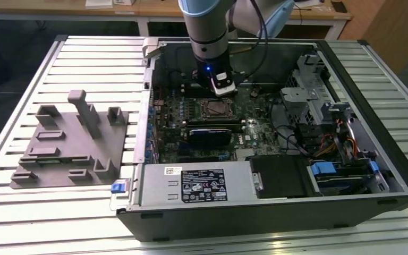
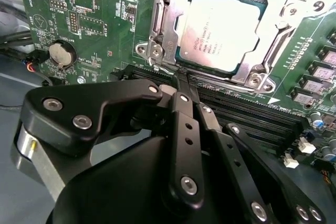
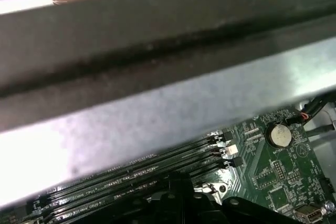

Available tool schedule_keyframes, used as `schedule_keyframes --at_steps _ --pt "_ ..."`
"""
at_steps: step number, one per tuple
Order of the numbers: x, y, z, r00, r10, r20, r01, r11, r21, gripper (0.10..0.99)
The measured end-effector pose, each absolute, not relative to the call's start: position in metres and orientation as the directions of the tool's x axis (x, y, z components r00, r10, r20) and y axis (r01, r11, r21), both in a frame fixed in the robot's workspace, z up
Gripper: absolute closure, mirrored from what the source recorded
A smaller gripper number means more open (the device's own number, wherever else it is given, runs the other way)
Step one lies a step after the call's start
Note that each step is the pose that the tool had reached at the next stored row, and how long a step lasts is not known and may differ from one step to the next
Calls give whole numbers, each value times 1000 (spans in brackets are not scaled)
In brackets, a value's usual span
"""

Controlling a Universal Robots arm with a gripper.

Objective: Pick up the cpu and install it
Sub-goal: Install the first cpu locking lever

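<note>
While the cpu (image 2: 219, 31) is already lying in its socket frame (image 2: 157, 51) on the motherboard (image 2: 89, 19), the gripper (image 2: 181, 95) is hovering just beside it, jaws pressed together and holding nothing; seating looks done, clamping the frame remains

My gripper (image 2: 181, 95) was matt black, plastic-looking linkage pinned with bright, glossy metal screws. The cpu (image 2: 220, 30) wore a smooth, satin silver-grey metal lid, ringed by the socket frame (image 2: 157, 35) of shiny bare steel. The motherboard (image 2: 94, 9) was glossy green, and its coin cell (image 2: 59, 53) looked like polished metal. The computer case (image 1: 275, 218) had dull dark walls. The grey tray (image 1: 69, 143) looked like matt plastic. The table (image 1: 76, 58) was pale, ribbed metal slats.
</note>
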State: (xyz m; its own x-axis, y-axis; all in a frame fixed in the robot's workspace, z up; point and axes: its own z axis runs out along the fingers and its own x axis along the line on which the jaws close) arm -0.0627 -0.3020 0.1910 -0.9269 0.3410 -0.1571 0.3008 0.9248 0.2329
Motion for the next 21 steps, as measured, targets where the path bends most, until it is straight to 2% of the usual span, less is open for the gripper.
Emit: schedule_keyframes --at_steps 21 --pt "-63 -302 214 -927 341 -157 301 925 233 980"
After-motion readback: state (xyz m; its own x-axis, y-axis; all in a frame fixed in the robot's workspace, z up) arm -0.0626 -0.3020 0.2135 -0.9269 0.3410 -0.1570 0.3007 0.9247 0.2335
